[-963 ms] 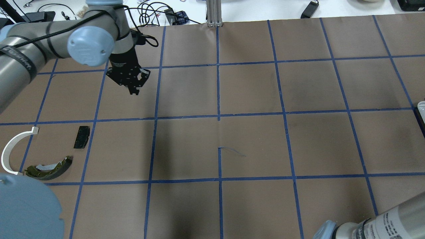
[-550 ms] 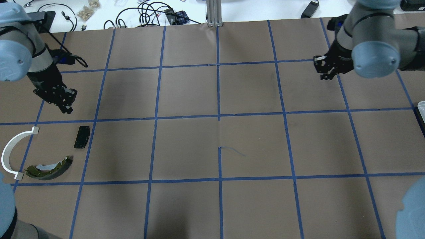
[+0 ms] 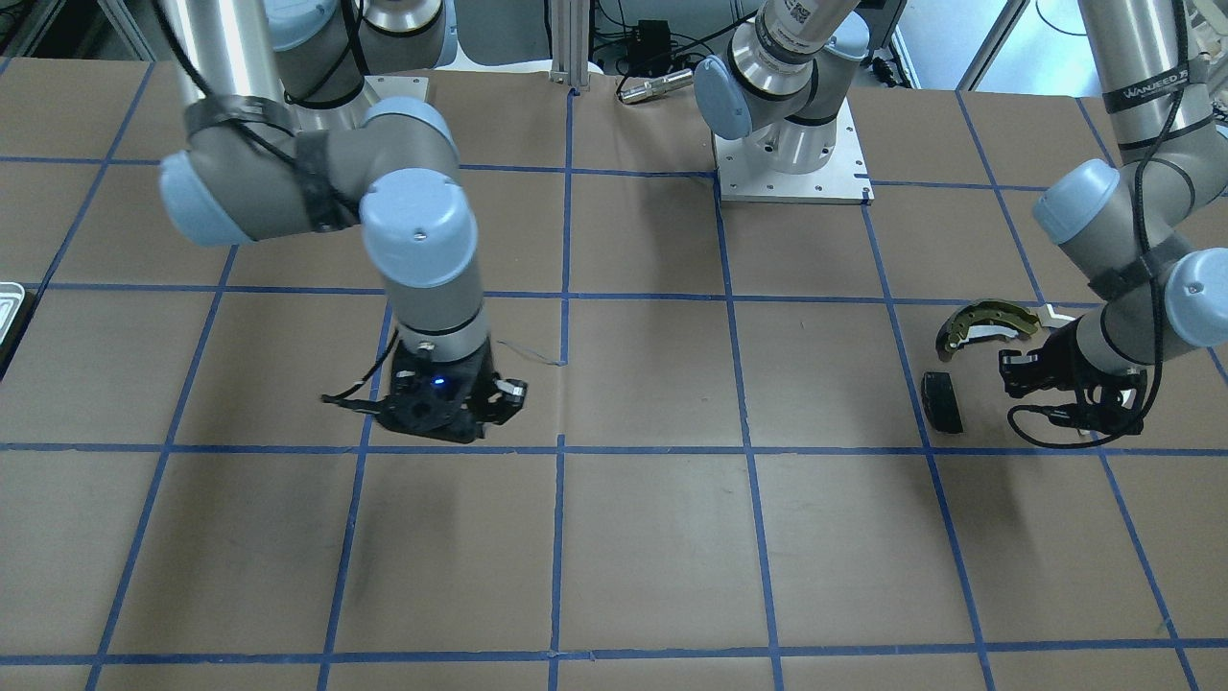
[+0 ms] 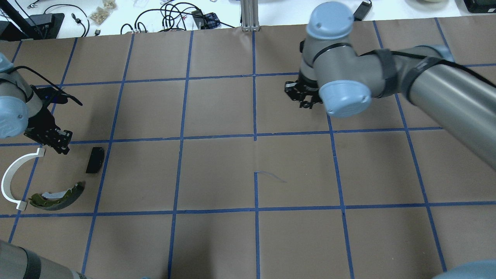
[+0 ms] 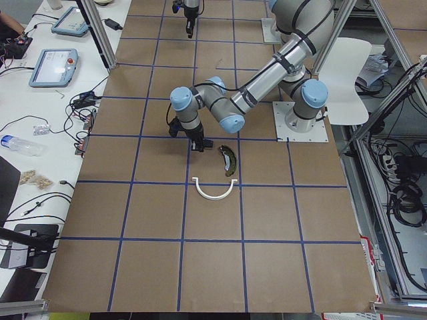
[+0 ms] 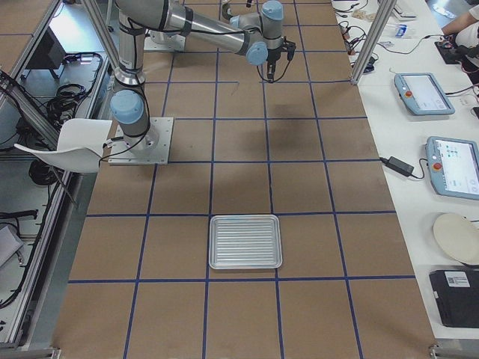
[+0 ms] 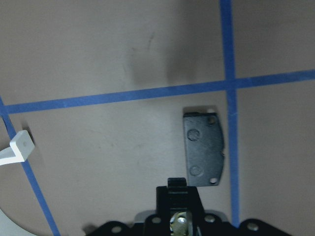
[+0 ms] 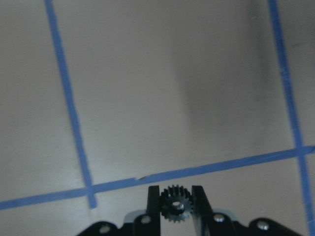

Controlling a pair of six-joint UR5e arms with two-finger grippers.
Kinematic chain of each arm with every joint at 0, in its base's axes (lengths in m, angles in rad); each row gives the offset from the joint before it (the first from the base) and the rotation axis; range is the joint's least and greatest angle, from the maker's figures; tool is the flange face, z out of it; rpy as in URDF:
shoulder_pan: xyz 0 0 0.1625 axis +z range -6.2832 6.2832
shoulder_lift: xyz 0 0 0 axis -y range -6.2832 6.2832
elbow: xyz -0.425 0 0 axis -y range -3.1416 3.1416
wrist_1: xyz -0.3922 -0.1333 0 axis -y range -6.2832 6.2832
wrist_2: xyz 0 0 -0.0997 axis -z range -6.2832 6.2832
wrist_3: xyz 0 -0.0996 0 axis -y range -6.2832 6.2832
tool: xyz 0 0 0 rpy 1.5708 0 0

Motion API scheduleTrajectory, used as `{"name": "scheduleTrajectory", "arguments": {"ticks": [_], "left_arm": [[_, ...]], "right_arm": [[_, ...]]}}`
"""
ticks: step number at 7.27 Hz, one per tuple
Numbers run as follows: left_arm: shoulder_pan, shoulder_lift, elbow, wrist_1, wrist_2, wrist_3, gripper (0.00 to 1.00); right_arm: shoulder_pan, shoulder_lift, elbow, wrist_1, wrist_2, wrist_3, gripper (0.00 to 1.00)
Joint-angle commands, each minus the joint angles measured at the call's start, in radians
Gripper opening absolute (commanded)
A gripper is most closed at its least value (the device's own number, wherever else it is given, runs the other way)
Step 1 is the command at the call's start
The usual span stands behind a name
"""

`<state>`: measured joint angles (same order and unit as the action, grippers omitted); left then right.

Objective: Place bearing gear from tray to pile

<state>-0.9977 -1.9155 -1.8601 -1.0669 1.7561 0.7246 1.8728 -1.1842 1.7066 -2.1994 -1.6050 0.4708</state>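
My right gripper (image 8: 175, 192) is shut on the bearing gear (image 8: 175, 204), a tiny black toothed wheel, and holds it above bare brown paper right of the table's middle (image 4: 306, 101). The pile lies at the left: a black pad (image 4: 95, 159), a white arc strip (image 4: 11, 178) and an olive-gold shoe (image 4: 58, 193). My left gripper (image 4: 62, 146) is shut on a small gold-coloured part, hovering between the arc's end and the pad; the pad also shows in the left wrist view (image 7: 204, 147). The silvery ridged tray (image 6: 245, 241) lies empty at the table's right end.
The table is brown paper with a blue tape grid (image 4: 255, 135). Cables and small items lie on the white bench beyond the far edge (image 4: 174, 15). A metal post (image 4: 250, 15) stands at the far middle edge.
My right arm has swung left toward the table's middle with the gear. My left gripper has moved down and nearer, from beyond the pile to right beside the pad and arc.
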Motion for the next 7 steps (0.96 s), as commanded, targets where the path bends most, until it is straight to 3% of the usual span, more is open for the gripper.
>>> {"name": "scheduleTrajectory", "arguments": {"ticks": [1,2,4,5,6,7], "left_arm": [[0.019,-0.010,-0.027,0.024,-0.004,0.030,0.00],[0.019,-0.017,-0.027,0.024,-0.004,0.029,0.00],[0.019,-0.037,-0.030,0.050,-0.006,0.027,0.00],[0.019,-0.045,-0.030,0.053,-0.007,0.029,0.05],[0.019,-0.051,-0.028,0.053,-0.007,0.027,0.16],[0.019,-0.053,-0.028,0.053,-0.007,0.023,0.43]], "right_arm": [[0.168,0.104,-0.005,-0.107,-0.001,0.162,0.13],[0.192,0.121,0.002,-0.103,0.000,0.245,0.20],[0.189,0.115,-0.008,-0.102,-0.013,0.218,0.93],[0.166,0.091,-0.005,-0.088,-0.016,0.103,1.00],[0.099,0.054,-0.012,-0.060,-0.016,0.015,1.00],[-0.014,-0.018,-0.018,0.045,-0.012,-0.164,1.00]]}}
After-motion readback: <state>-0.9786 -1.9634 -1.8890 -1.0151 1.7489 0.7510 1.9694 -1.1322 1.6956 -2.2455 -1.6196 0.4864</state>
